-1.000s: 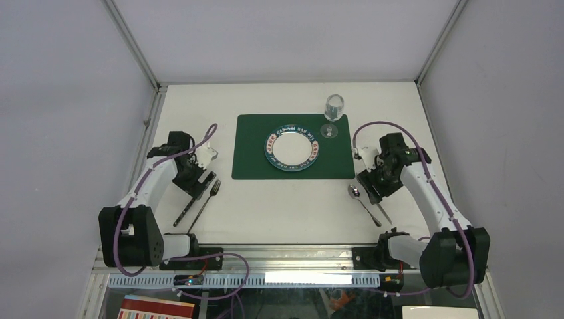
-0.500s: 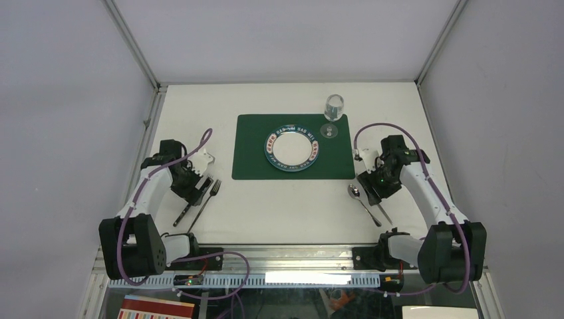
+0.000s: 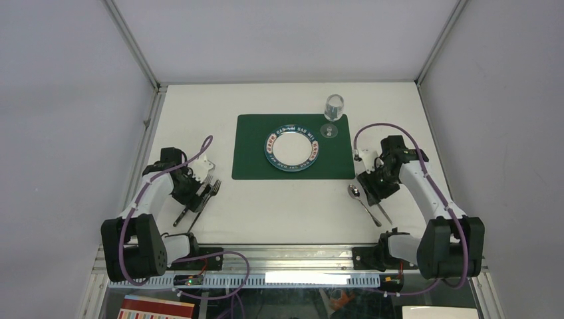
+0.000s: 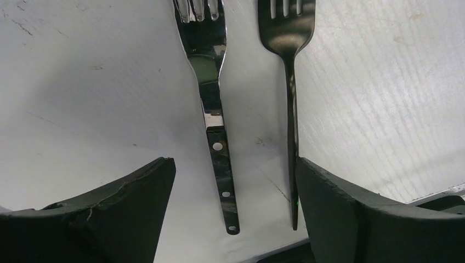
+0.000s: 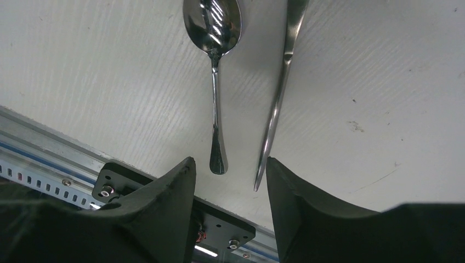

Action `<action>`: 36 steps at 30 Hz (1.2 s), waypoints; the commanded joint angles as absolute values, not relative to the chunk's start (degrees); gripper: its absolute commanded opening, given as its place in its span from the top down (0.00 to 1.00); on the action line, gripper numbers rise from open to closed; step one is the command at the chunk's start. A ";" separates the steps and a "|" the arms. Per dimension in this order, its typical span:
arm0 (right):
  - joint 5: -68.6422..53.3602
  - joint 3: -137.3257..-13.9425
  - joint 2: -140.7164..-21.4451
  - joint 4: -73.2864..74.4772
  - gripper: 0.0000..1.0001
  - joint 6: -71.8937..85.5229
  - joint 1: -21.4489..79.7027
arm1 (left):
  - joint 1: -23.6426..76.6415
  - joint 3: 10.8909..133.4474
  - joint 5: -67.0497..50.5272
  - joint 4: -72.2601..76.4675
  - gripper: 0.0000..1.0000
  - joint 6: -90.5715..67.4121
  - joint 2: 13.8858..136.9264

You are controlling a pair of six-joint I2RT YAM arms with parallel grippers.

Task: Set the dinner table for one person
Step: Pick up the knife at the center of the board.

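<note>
Pulled left gripper [image 3: 198, 193] back toward its base, now over riveted fork [image 4: 211, 82] and slim fork [image 4: 289, 82] on the white tabletop [image 3: 286, 206], jaws wide apart around both. Kept right gripper [image 3: 370, 188] above spoon [image 5: 214, 33] and knife [image 5: 282, 82], jaws apart.

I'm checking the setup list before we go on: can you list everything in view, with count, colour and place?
table: one, white, under everything
placemat: one, dark green, table's middle
plate: one, white with blue rim, on the placemat
glass: one, clear, placemat's far right corner
forks: two, dark metal, side by side left of the placemat
spoon: one, silver, right of the placemat
knife: one, silver, beside the spoon
arms: two, white and black, near edge
left pincer: one, black, open over the forks
right pincer: one, black, open over spoon and knife handles
</note>
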State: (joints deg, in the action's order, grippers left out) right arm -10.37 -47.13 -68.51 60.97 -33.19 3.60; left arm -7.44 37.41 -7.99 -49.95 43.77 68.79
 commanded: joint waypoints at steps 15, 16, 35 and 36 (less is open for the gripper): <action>-9.00 -44.55 -76.88 51.29 0.50 -36.46 0.88 | -9.54 35.70 -9.96 -45.66 0.19 46.36 69.45; -8.84 -44.48 -77.43 50.71 0.50 -36.52 0.75 | -9.61 35.64 -10.00 -45.62 0.19 46.43 69.77; -7.66 -40.85 -81.01 48.33 0.65 -38.73 -0.57 | -10.48 35.10 -9.61 -45.02 0.34 47.11 73.13; -7.54 -40.72 -81.04 48.03 0.65 -38.76 -0.61 | -10.52 35.13 -9.58 -45.07 0.35 47.08 73.10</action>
